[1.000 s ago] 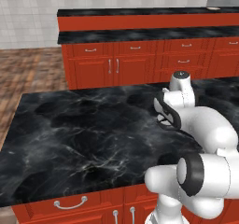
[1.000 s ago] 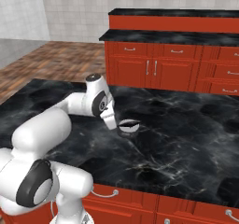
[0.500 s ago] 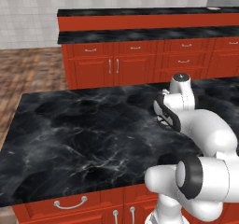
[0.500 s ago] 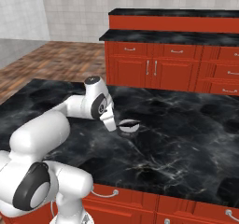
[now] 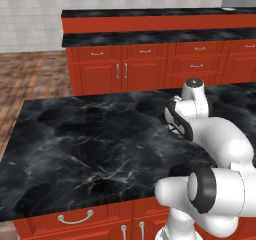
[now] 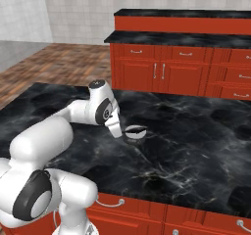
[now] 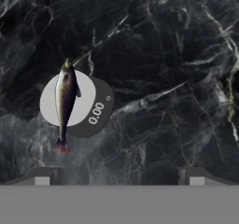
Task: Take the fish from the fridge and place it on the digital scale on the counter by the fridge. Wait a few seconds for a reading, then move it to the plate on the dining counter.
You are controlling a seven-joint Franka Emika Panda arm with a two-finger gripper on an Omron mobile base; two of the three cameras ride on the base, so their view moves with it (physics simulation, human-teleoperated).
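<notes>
fish (image 7: 64,101): left of centre in the hand view, lying along the pale round platter of the scale (image 7: 93,113), head and tail overhanging its rim; display reads 0.00. scale: resting on the black marbled desk (image 7: 163,69); seen mid-frame in the right base view (image 6: 136,131), just beside the arm's wrist. hand (image 7: 119,176): fingers (image 7: 42,176) spread wide apart, holding nothing, above the desk, clear of the fish.
</notes>
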